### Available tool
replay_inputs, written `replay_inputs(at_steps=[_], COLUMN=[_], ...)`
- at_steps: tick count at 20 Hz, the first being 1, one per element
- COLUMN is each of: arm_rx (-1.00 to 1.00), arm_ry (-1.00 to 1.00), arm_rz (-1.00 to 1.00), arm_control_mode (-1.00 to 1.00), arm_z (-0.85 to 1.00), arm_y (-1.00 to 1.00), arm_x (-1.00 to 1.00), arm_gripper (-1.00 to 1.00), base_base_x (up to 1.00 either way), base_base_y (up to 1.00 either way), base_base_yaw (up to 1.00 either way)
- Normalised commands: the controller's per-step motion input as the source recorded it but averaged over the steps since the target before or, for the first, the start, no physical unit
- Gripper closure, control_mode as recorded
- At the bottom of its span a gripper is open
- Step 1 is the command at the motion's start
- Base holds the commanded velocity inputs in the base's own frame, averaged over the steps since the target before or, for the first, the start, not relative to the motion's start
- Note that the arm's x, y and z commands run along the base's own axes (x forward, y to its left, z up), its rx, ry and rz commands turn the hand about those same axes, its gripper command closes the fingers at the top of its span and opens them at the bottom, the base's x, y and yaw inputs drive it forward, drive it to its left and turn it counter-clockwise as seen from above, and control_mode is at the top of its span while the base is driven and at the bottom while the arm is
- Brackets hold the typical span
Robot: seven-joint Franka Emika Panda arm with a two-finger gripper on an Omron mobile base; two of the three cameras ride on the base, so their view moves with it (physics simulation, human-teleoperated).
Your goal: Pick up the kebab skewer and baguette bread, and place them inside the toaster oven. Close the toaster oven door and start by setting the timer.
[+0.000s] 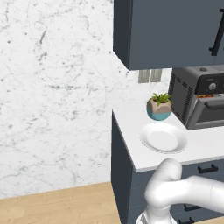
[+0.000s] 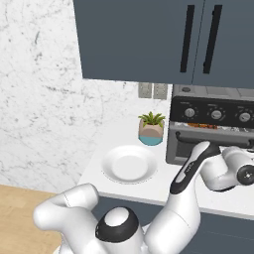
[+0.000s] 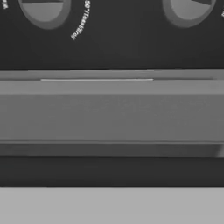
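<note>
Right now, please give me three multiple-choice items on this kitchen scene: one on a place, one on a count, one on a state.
1. Where does the potted plant stand?
A. between the white plate and the wall
B. on the floor
C. on top of the toaster oven

2. How many round knobs does the oven's front show in the right base view?
A. one
B. three
C. five

3. How is the plate?
A. empty
B. holding a loaf
C. upside down

Answers: 1 A, it stands behind the plate on the counter; 2 B, three in a row; 3 A, only bare white shows.
</note>
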Motion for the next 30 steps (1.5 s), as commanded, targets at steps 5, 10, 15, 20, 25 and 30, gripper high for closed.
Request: replay_inputs(at_steps=[5, 10, 15, 20, 25, 30], arm_rx=[0.0, 0.0, 0.0, 0.0, 0.0, 0.0], arm_ry=[0.0, 0.0, 0.0, 0.0, 0.0, 0.0], arm_rz=[0.0, 0.0, 0.0, 0.0, 0.0, 0.0], arm_control_mode=[-1.0, -1.0, -1.0, -1.0, -1.0, -1.0], arm_z=[0.0, 0.0, 0.0, -0.06, -0.04, -0.02], arm_y=[0.13, 0.09, 0.05, 0.16, 0.09, 0.01], arm_x=[0.19, 0.16, 0.13, 0.12, 0.08, 0.06], arm_gripper=[-1.0, -1.0, -1.0, -1.0, -1.0, -1.0], base_base_x=[0.0, 0.0, 0.0, 0.0, 0.0, 0.0], base_base_y=[0.0, 0.0, 0.0, 0.0, 0.0, 0.0], base_base_yaw=[0.0, 0.0, 0.0, 0.0, 0.0, 0.0])
